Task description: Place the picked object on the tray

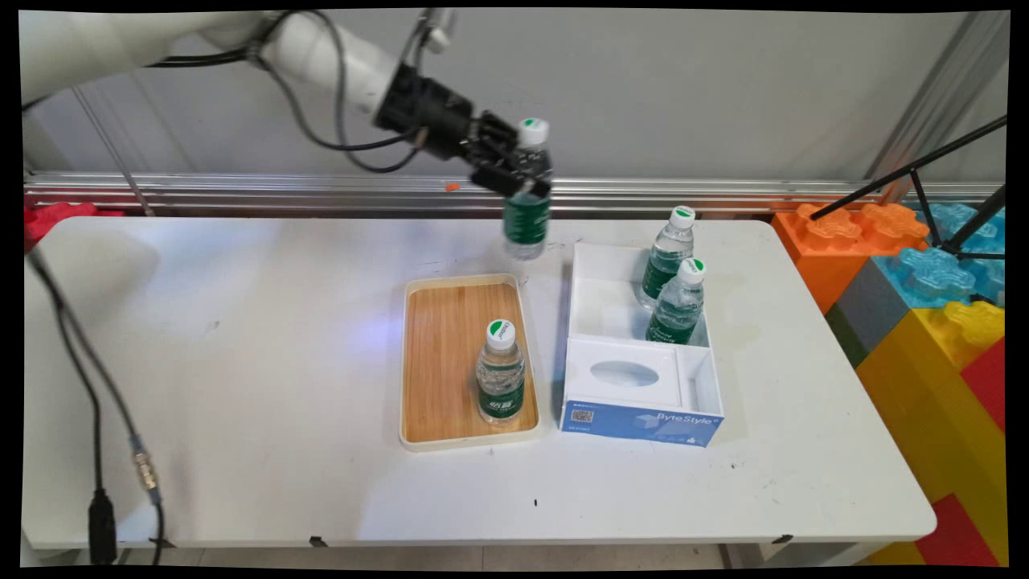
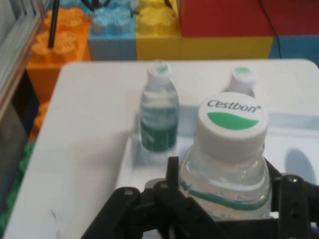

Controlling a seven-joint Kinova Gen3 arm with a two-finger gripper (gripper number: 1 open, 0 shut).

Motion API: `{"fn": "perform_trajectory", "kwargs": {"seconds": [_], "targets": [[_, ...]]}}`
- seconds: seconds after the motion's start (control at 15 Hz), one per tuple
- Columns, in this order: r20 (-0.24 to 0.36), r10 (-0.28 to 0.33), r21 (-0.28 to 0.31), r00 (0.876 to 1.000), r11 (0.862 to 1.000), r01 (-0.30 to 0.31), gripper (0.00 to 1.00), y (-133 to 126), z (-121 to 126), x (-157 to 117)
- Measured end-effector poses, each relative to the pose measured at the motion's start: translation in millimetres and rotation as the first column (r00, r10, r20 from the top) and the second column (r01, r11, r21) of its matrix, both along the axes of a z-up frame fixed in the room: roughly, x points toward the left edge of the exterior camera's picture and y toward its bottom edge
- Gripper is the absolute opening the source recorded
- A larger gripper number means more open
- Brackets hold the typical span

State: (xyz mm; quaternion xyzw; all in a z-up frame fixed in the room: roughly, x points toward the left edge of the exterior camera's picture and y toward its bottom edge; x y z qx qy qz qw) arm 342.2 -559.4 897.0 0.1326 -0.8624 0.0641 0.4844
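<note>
The gripper (image 1: 521, 170) is clamped on a water bottle (image 1: 528, 211), holding it in the air above the table (image 1: 241, 362), upright or nearly so. In the main view the grip sits on the upper body just under the white cap, and the green label and base hang free below the fingers. In the hand view the same bottle (image 2: 227, 164) fills the space between the black fingers (image 2: 172, 181), cap up and lettered Cestbon.

Risk, as a judgement: the grip is high on a smooth, tapering shoulder, so the bottle could slide down or swing if the arm jerks. The thin plastic could also buckle under the squeeze. How much pad contact there is cannot be told, as the linkage hides it.

The held bottle hangs over the far side of the table, above the gap between the wooden tray (image 1: 446, 362) and the white box (image 1: 635, 378), well clear of both. If it dropped it could clip the tray rim or the box wall and roll.

One bottle (image 1: 500, 374) stands upright in the tray's near right corner. Two more bottles (image 1: 675, 285) stand in the box's far compartment, near each other, with a clear gap between them. Coloured blocks (image 1: 924, 273) sit off the table's right end.
</note>
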Motion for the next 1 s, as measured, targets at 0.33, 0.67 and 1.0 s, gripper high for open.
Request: {"fn": "perform_trajectory", "kwargs": {"seconds": [0.33,0.67,1.0], "targets": [[0.025,0.010,0.023,1.000,1.000,-0.011,0.00,39.6,-3.5,34.7],[0.035,0.022,0.005,0.999,1.000,-0.022,0.00,65.7,-20.6,53.6],[0.034,0.010,-0.010,0.999,1.000,-0.010,0.00,79.1,-56.2,51.6]]}}
